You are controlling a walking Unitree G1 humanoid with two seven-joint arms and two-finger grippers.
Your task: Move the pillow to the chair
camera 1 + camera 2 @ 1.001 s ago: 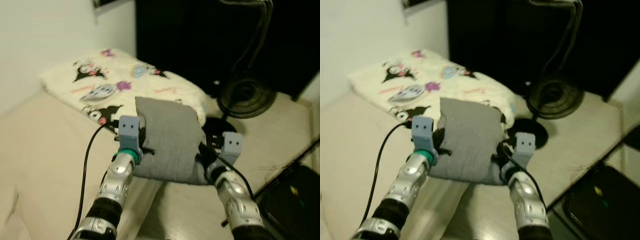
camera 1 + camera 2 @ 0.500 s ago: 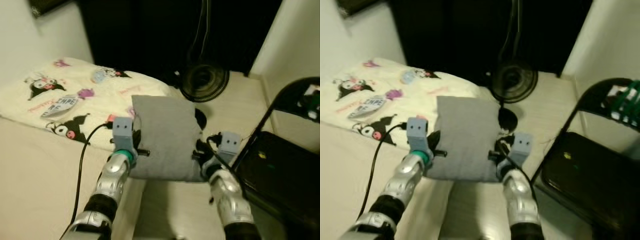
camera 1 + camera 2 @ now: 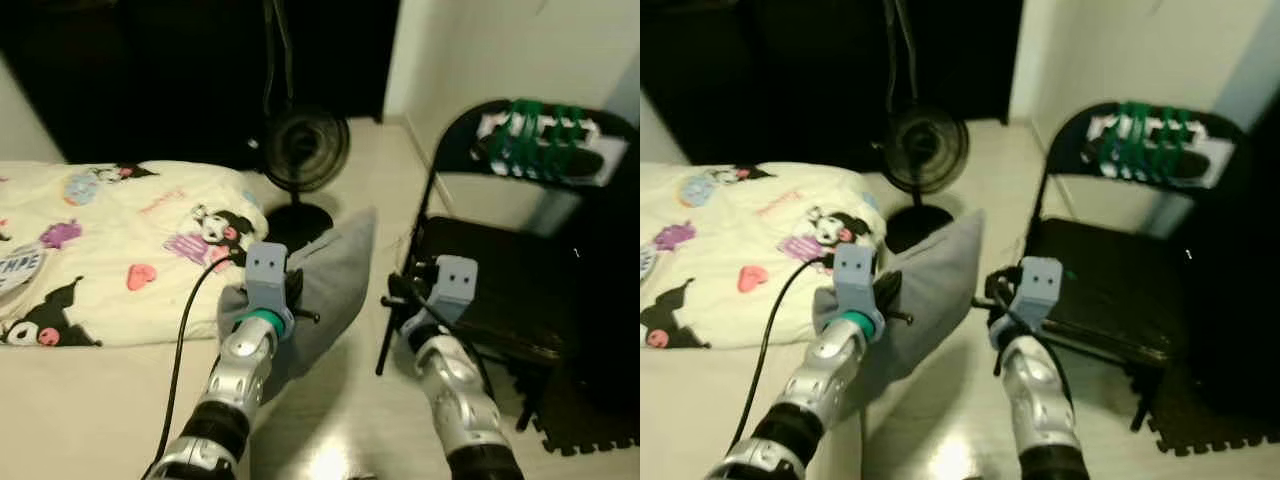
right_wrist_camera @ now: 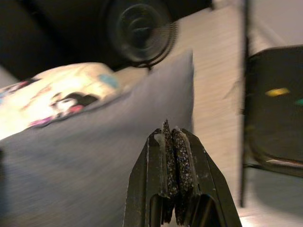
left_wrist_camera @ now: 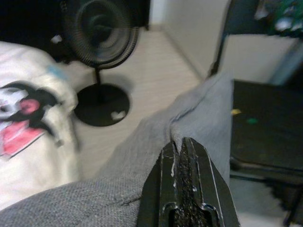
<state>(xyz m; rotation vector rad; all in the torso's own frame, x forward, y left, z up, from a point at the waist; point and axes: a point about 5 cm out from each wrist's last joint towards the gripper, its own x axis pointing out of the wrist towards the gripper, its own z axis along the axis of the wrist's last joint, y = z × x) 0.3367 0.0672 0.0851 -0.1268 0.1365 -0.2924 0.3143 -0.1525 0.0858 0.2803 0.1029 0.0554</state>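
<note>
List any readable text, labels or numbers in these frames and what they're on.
None reads cleanly.
Blanket: small lettering among the cartoon prints, too blurred to read.
Chair: no legible text; the white item with green bands on its backrest shows no readable marking.
Grey pillow, fan: no text visible.

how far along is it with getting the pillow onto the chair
Done so far: the grey pillow is gripped and held up beside the bed, and the black chair is close on the robot's right. In hand: the left gripper is shut on the pillow's edge. The right gripper is shut, apart from the pillow. Left: carry it across and set it on the seat.
</note>
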